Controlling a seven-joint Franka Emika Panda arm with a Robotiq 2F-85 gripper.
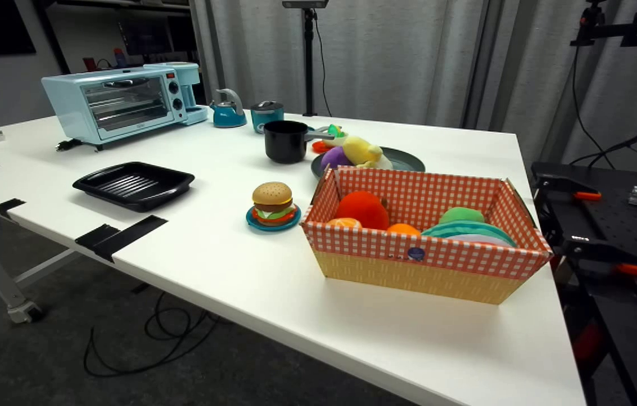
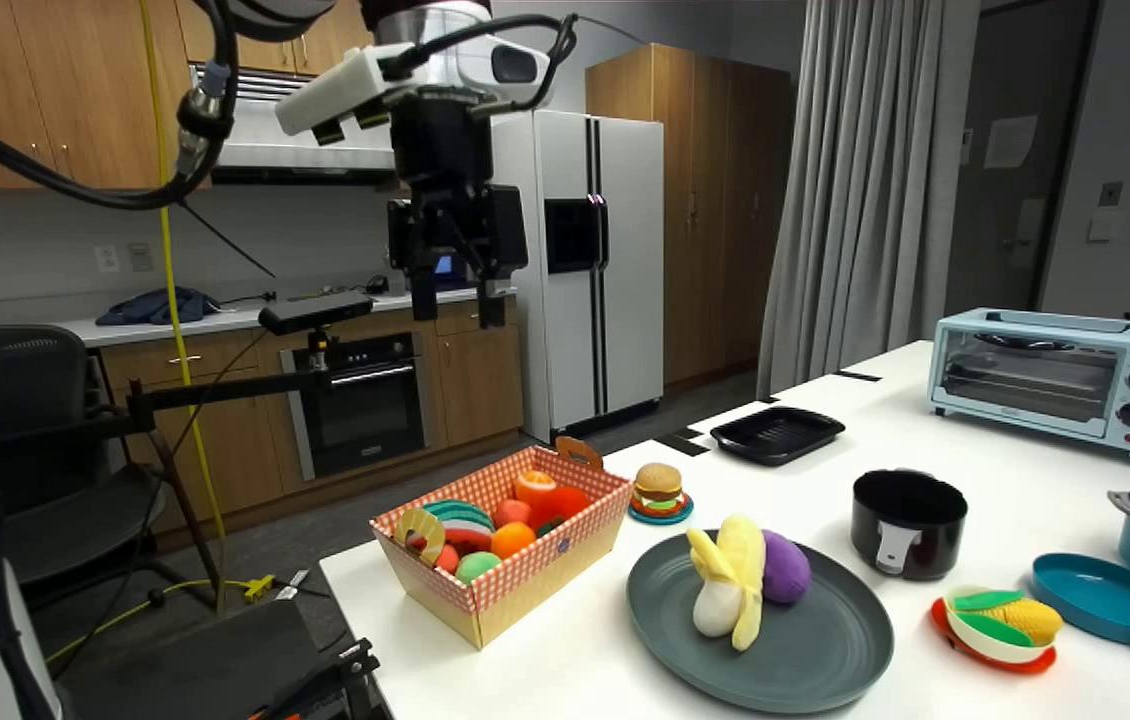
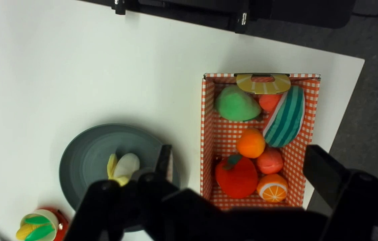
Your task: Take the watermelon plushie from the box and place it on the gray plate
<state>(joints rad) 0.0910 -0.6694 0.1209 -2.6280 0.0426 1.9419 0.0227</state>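
The watermelon plushie (image 3: 286, 117), green-striped with a pale and red edge, lies in the checkered box (image 3: 206, 134) along one side wall near the yellow handle. It also shows in both exterior views (image 1: 468, 230) (image 2: 460, 517). The box stands at the table corner in both exterior views (image 1: 408, 276) (image 2: 550, 580). The gray plate (image 2: 825, 640) is beside the box; it also shows in the wrist view (image 3: 88, 157). A yellow-and-white plushie (image 2: 740, 570) and a purple one (image 2: 785, 567) lie on it. My gripper (image 2: 458, 305) is open and empty, high above the box; its fingers (image 3: 239, 160) spread wide in the wrist view.
Other plushies share the box: a green one (image 3: 237, 103), an orange one (image 3: 251, 143), a red one (image 3: 237, 177) and more. A toy burger (image 1: 272, 202), black tray (image 1: 133, 185), black pot (image 2: 910, 522) and corn bowl (image 2: 1000, 625) stand on the table.
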